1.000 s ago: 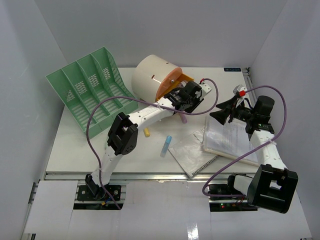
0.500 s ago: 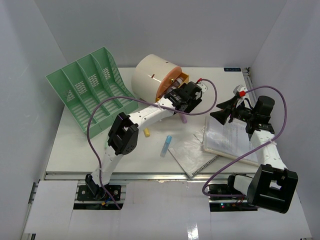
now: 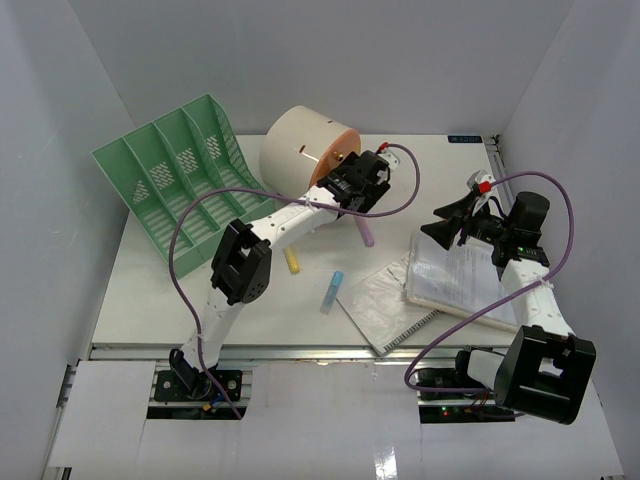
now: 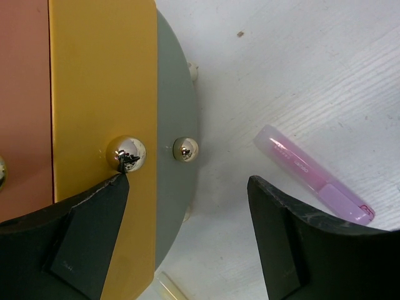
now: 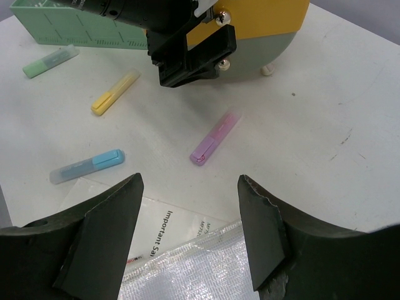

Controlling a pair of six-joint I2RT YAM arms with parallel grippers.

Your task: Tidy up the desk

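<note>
Left wrist view: the left gripper (image 4: 187,187) is spread wide and empty, one finger (image 4: 81,231) just beside the shiny round metal knob (image 4: 126,152) on the orange-yellow drawer front (image 4: 100,75). By judgement, it should be drawn straight back so the knob is not snagged, before the translucent pink highlighter pen (image 4: 312,181) at 3 o'clock is approached. The right gripper (image 5: 187,187) is likewise open, nothing held. The large flat white desk (image 3: 160,290) is seen filling the top view's centre, its matte surface faintly scuffed, loose papers (image 3: 460,275) laid at 4 o'clock
</note>
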